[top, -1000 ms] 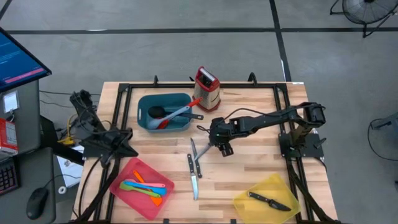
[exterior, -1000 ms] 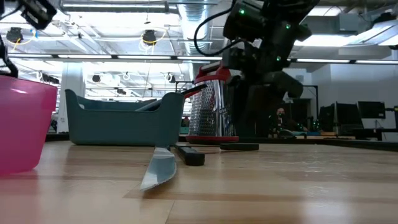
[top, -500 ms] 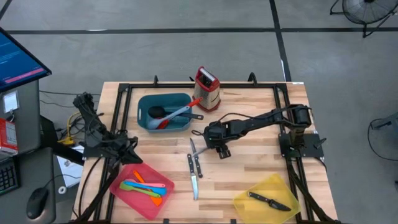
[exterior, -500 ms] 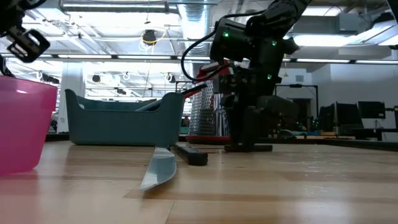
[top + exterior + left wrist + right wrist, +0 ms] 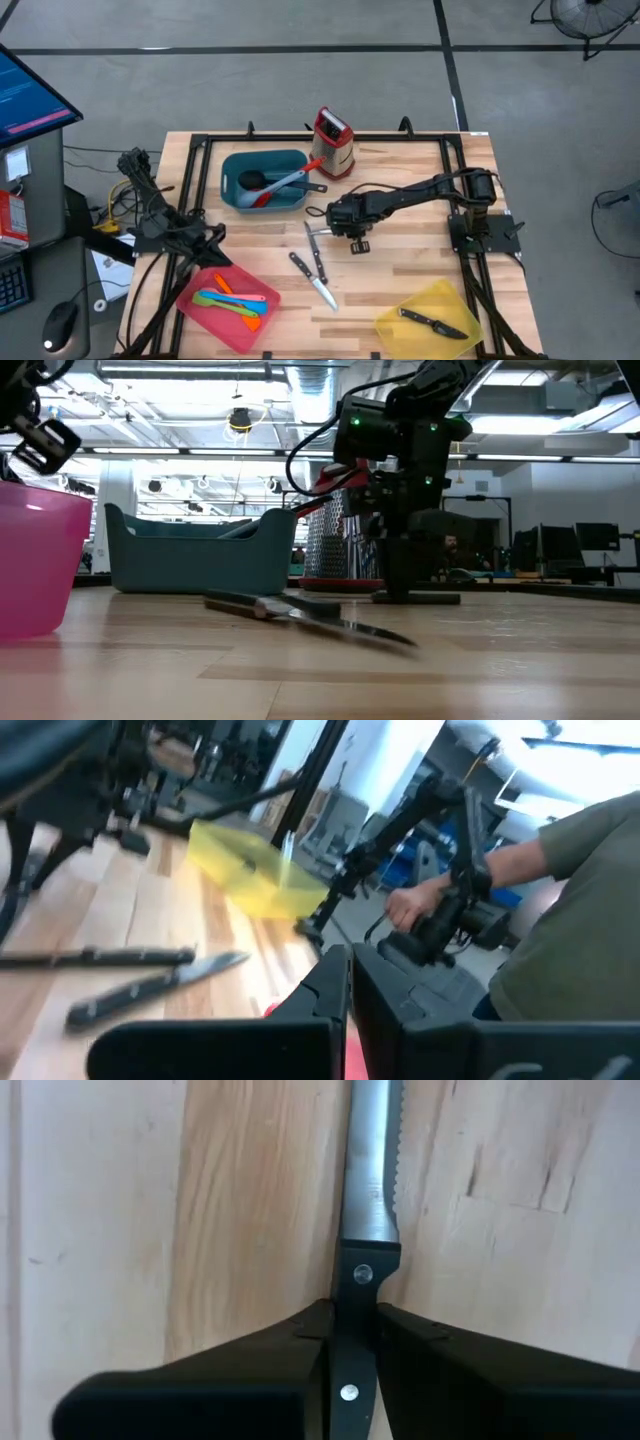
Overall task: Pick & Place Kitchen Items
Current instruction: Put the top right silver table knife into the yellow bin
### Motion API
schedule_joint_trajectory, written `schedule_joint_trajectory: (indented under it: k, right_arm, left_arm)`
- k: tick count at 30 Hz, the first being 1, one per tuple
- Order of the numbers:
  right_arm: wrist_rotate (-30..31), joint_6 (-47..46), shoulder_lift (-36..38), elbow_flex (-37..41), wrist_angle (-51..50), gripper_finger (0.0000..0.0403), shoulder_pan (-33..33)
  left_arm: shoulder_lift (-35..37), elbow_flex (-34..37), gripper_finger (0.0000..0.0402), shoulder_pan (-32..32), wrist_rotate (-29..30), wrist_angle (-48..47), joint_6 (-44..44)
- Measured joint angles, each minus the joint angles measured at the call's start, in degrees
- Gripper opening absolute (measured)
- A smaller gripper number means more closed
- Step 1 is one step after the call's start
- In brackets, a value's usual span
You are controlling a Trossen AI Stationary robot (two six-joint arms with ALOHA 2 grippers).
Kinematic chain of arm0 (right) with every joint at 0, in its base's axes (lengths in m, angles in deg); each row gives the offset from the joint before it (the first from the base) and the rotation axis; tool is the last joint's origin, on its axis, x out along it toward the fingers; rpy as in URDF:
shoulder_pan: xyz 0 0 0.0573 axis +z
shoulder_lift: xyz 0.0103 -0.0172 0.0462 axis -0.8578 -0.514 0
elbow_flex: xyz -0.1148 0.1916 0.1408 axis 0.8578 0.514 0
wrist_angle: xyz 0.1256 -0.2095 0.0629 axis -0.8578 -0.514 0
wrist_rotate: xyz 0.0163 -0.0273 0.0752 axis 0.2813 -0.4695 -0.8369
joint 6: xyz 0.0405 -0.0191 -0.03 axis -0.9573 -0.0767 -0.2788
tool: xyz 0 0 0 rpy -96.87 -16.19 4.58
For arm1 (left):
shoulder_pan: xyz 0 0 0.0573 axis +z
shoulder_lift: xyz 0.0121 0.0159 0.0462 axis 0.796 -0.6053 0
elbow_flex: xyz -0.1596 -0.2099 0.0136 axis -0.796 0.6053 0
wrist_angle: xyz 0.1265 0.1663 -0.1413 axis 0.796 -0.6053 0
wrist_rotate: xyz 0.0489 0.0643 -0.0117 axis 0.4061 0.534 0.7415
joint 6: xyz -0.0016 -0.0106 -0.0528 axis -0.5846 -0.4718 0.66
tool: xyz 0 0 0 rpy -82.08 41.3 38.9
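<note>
A black-handled serrated knife (image 5: 367,1210) lies flat on the wooden bench (image 5: 400,270), and the right gripper (image 5: 352,1325) has its jaws pinched narrow on the handle, blade pointing away from the wrist. From above, that right gripper (image 5: 340,215) sits at mid-bench, just in front of the steel box grater (image 5: 333,142) with its red top and beside the teal tray (image 5: 262,180), which holds the black ladle (image 5: 251,181) and the red and grey-blue spoons (image 5: 285,185). Two more knives lie loose close by — one (image 5: 317,252) just beside the gripper, the other (image 5: 312,281) nearer the front edge, its blade angled toward the yellow tray (image 5: 432,312). In the low view this nearest knife (image 5: 300,613) stretches across the boards in front of the teal tray (image 5: 200,555) and the grater (image 5: 335,540), with the right arm standing behind it. The yellow tray carries one more black-handled knife (image 5: 430,322); the red tray (image 5: 226,300) at the front left holds the small plastic utensils (image 5: 235,300). The left gripper (image 5: 348,995) hangs shut above the bench's left edge, near the red tray; past it a person's hand (image 5: 415,905) shows beyond the bench. Compared with a second ago, the right jaws have gone from wide to clamped on the handle, and the front knife has swung round from lying straight to lying aslant — the low view no longer shows its blade tip-on.
</note>
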Motion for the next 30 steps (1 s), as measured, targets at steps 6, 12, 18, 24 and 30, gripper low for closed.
schedule_joint_trajectory:
  k: [6, 12, 18, 24, 30]
  right_arm:
    - [-0.1, -2.8, 0.0, -0.1, -1.3, 0.0035, 0.8]
    - [-0.2, -6.7, 0.6, -0.2, -2.1, 0.0035, 1.2]
    - [-0.2, -10.0, 1.8, -1.3, -2.8, 0.0035, 1.4]
    - [-0.1, -14.8, 3.9, -4.6, -3.4, 0.0035, 2.4]
    - [0.0, -19.5, 6.1, -7.3, -5.5, 0.0035, 5.4]
  left_arm:
    - [-0.1, 0.0, 0.0001, 0.0, -0.7, 4.0, -4.1]
    - [-1.5, 0.0, 0.0002, 0.0, 5.1, 4.1, 0.3]
    - [-2.3, 0.0, 0.0002, 0.0, 4.1, 4.5, 0.4]
    - [-2.3, 0.0, 0.0002, 0.0, 4.6, 7.1, -1.3]
    - [-1.4, 0.0, 0.0002, 0.0, -17.6, 17.3, -13.1]
